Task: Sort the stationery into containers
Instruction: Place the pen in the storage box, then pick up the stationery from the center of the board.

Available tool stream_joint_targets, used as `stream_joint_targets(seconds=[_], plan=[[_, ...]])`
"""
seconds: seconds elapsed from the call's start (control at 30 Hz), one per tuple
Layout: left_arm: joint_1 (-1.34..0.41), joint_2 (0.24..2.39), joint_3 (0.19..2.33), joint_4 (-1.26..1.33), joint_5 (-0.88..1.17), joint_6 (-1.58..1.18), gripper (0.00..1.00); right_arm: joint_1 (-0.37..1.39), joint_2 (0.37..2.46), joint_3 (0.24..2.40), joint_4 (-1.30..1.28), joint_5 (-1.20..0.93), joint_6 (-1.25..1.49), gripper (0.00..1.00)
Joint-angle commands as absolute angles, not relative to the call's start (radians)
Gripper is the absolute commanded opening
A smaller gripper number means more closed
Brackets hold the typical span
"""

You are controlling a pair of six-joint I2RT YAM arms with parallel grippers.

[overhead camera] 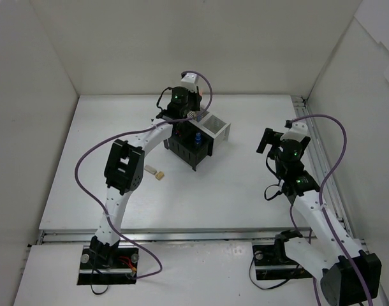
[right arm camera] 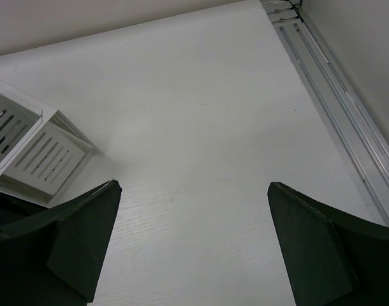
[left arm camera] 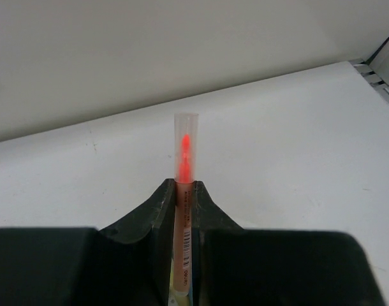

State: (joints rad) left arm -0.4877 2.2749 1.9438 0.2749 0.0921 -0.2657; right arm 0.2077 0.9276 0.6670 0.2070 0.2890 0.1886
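Comprised a left arm (overhead camera: 111,207) and a right arm (overhead camera: 319,220) of like build: rounded white link shells between boxy black joint housings, with a white cap at each wrist. Showed one green light (overhead camera: 177,97) on the left wrist housing and two on the right. Carried a purple cable (overhead camera: 80,172) in loose loops outside each arm. Stood on black base plates (overhead camera: 92,261), with a silver bolt head and red wiring at the left one. Ended in a left gripper (left arm camera: 185,191) and a right gripper (right arm camera: 193,186) with matte black, wedge-shaped fingers (right arm camera: 80,236).
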Motion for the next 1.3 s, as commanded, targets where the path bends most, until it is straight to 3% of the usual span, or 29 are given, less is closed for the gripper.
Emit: stream_joint_targets(seconds=[0.0, 0.27, 0.3, 0.5, 0.63, 0.73, 0.87, 1.13, 1.27], plan=[[-0.506, 2.226, 1.997, 0.394, 0.035, -0.264, 0.00, 0.193, 0.943, 0.678, 0.301, 0.311, 0.175, 0.98], [-0.525, 2.105, 1.732, 0.506, -0.048, -0.302, 0.04, 0.186, 0.956, 0.675, 0.316, 0.278, 0.176, 0.98], [-0.534, 2.097, 1.723, 0.505, -0.049, -0.316, 0.13, 0.186, 0.957, 0.676, 0.316, 0.275, 0.179, 0.98], [-0.543, 2.033, 1.672, 0.518, -0.060, -0.310, 0.40, 0.184, 0.940, 0.689, 0.299, 0.210, 0.166, 0.98], [-0.561, 1.976, 1.683, 0.503, -0.049, -0.288, 0.49, 0.186, 0.925, 0.707, 0.284, 0.106, 0.147, 0.98], [-0.561, 1.921, 1.698, 0.466, -0.022, -0.288, 0.63, 0.184, 0.928, 0.732, 0.258, 0.008, 0.126, 0.98], [-0.561, 1.800, 1.643, 0.387, -0.012, -0.282, 1.00, 0.228, 0.945, 0.810, 0.166, -0.089, 0.046, 0.98], [-0.561, 1.346, 1.265, 0.045, -0.195, -0.336, 1.00, 0.507, 1.054, 0.873, 0.032, -0.176, -0.142, 0.98], [-0.540, 1.152, 1.067, -0.179, -0.305, -0.509, 1.00, 0.682, 1.185, 0.905, 0.029, -0.224, -0.198, 0.98]])
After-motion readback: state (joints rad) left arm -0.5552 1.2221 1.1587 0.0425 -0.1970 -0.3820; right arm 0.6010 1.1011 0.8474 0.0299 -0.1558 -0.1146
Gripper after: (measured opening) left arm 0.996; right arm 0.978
